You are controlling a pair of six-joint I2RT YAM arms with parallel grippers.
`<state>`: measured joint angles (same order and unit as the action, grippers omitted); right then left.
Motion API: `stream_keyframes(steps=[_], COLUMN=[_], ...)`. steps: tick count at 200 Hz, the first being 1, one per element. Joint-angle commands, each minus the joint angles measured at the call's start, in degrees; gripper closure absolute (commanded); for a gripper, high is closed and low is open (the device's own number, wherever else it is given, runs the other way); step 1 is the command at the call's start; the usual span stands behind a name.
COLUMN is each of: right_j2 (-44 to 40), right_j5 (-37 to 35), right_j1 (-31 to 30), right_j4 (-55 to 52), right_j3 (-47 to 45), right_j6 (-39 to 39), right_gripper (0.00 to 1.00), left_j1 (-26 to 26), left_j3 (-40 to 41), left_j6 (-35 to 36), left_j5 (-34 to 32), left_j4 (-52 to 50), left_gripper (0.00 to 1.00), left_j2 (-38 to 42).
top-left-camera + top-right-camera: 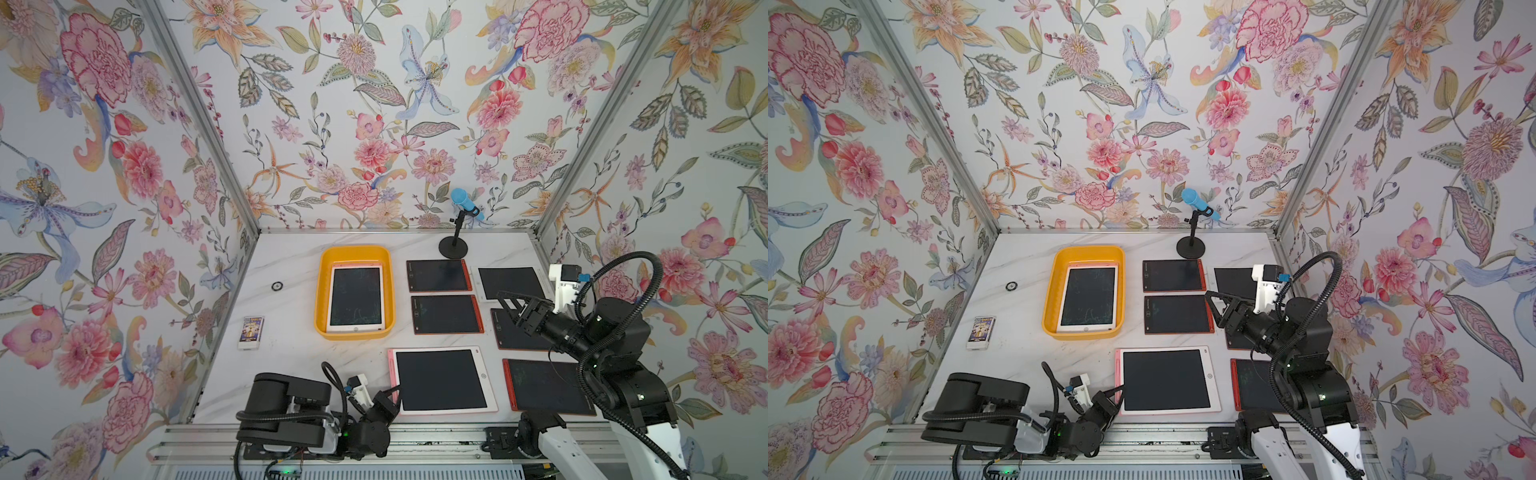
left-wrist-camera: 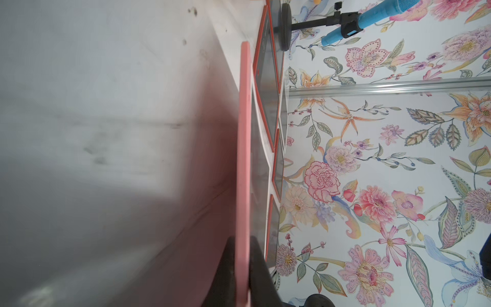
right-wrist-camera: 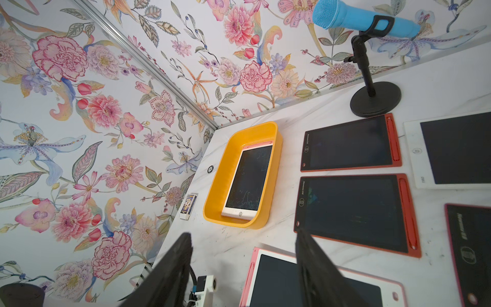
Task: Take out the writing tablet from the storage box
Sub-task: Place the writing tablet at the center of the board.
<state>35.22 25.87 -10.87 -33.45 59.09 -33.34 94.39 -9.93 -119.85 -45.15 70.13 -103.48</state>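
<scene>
Yellow storage box [image 1: 321, 291] holds the white writing tablet [image 1: 355, 300], lying flat. My left gripper [image 1: 395, 395] pinches the pink tablet [image 1: 442, 380] by its edge, outside the box. My right gripper [image 1: 505, 304] is open, holding nothing.

Bright even light filling the scene, shadow darkening the table [image 2: 111, 228] in the left wrist view, nearby pink tablet [image 2: 244, 159] blurring.

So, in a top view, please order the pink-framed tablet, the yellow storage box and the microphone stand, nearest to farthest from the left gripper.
From the left gripper:
1. pink-framed tablet, held in its jaws, front of the table.
2. storage box, mid-table, farther back.
3. microphone stand, by the back wall.
</scene>
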Motion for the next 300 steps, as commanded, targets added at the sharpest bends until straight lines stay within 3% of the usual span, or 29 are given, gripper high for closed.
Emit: stream_keyframes(steps=[1, 24, 45, 102, 180, 240, 300], right_j2=[-0.7, -1.2, -1.1, -0.6, 0.6, 2.2, 3.2], right_j5=[-0.6, -0.5, -0.6, -1.0, -0.3, -0.5, -0.6], right_j1=[-0.2, -0.3, -0.2, -0.2, -0.2, -0.2, -0.1], right_j4=[0.1, 0.1, 0.0, 0.2, 0.1, 0.2, 0.2], right_j3=[-0.8, -1.1, -1.2, -1.8, -1.4, -1.1, -0.5], right_j6=[-0.5, -0.5, -0.4, -0.4, 1.1, 2.2, 3.0], right_gripper=[0.38, 0.38, 0.38, 0.38, 0.37, 0.36, 0.35], left_j1=[-0.5, -0.5, -0.4, -1.2, -2.8, -5.3, -7.5], left_j3=[0.3, -0.1, -0.1, 0.3, -2.5, -2.5, -5.2], left_j6=[-2.4, -3.0, -3.0, -0.4, 0.0, 2.6, 6.3], left_j5=[3.8, 3.5, 3.0, 1.9, -0.2, 0.4, 2.8], left_j4=[13.6, 24.0, 25.1, 10.2, 16.8, 3.7, -3.3], left_gripper=[1.0, 1.0, 1.0, 1.0, 1.0, 1.0, 1.0], left_j2=[-9.5, -17.0, -17.9, -8.7, -15.6, -7.0, -4.7])
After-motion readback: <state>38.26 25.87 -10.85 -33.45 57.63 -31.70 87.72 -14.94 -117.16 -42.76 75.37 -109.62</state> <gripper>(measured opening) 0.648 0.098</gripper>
